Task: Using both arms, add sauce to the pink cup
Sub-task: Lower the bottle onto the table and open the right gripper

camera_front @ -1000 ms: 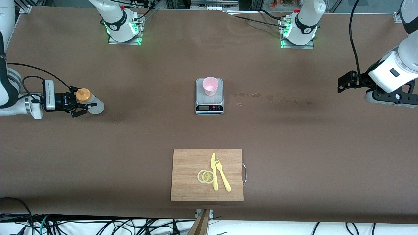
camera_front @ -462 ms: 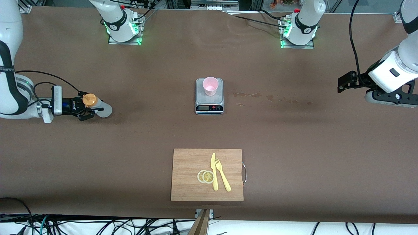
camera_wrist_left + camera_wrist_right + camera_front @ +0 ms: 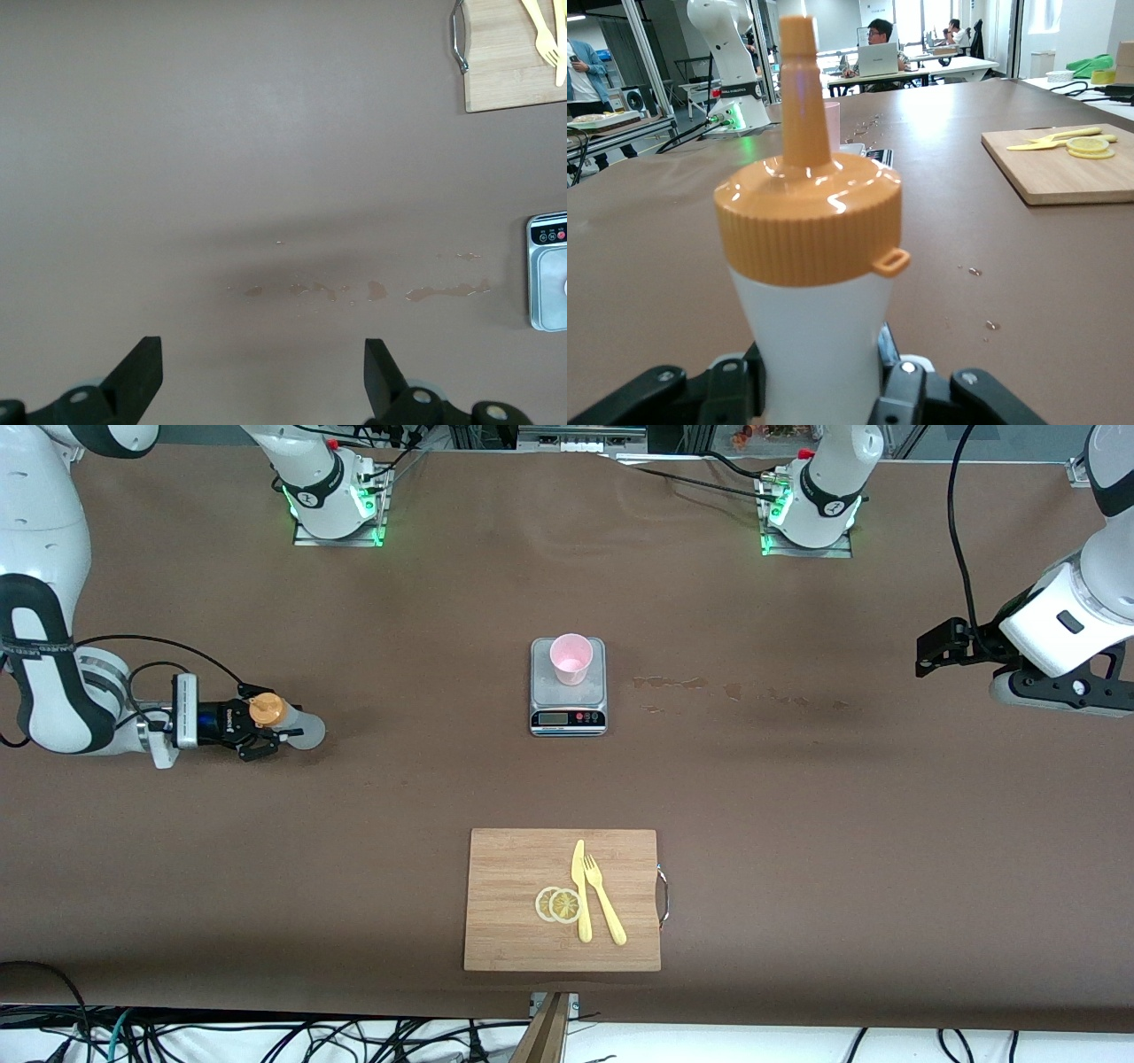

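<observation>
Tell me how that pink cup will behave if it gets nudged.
The pink cup looks like thin, empty plastic, so probably light and easily tipped. Standing on the smooth grey scale, it may slide. Its round body would likely roll once over.

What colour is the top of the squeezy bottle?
Orange: the sauce bottle's cap shows best in the right wrist view.

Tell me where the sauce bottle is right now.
The sauce bottle stands upright toward the right arm's end of the table, between the right gripper fingers, level with the grey scale.
</observation>
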### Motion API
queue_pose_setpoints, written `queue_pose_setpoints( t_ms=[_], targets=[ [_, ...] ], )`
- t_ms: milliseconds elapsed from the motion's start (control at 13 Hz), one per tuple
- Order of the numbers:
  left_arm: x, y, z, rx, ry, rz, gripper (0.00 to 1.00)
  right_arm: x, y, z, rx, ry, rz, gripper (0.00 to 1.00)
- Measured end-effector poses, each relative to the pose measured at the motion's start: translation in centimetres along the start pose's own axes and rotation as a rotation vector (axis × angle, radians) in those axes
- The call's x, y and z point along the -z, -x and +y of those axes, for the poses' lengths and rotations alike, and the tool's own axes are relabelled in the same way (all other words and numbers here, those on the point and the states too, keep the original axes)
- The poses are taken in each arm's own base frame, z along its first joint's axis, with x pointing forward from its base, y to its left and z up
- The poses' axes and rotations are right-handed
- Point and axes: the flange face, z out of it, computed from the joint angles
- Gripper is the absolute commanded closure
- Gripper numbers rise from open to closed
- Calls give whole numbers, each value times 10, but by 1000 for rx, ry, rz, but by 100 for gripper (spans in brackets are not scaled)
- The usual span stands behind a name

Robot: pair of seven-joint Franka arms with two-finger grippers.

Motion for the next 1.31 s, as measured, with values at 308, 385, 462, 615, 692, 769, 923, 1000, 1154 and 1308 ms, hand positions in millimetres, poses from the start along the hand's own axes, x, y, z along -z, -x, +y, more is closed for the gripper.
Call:
queue_pose_setpoints(
  t_ms=[308, 385, 462, 615, 692, 769, 923, 1000, 1154, 1308],
  targets=[
    [0, 0, 0, 0, 0, 0, 0, -2, 0, 5, 5, 9, 9, 0],
    [0, 0, 0, 0, 0, 0, 0, -2, 1, 6, 5, 8, 11, 0],
    [0, 0, 0, 0, 0, 0, 0, -2, 1, 6, 5, 8, 13, 0],
    [0, 0, 0, 0, 0, 0, 0, 2, 2, 5, 4, 12, 9, 0],
    [0, 0, 0, 0, 0, 0, 0, 6, 4, 4, 0, 18, 4, 0],
    [0, 0, 0, 0, 0, 0, 0, 13, 6, 2, -6, 26, -3, 0],
    [0, 0, 0, 0, 0, 0, 0, 30, 12, -6, -20, 31, -24, 0],
    [0, 0, 0, 0, 0, 0, 0, 41, 13, -11, -24, 21, -44, 0],
    [0, 0, 0, 0, 0, 0, 0, 68, 0, -16, -8, -5, -115, 0],
    [0, 0, 0, 0, 0, 0, 0, 98, -37, -19, -3, -31, -214, 0]
  ],
)
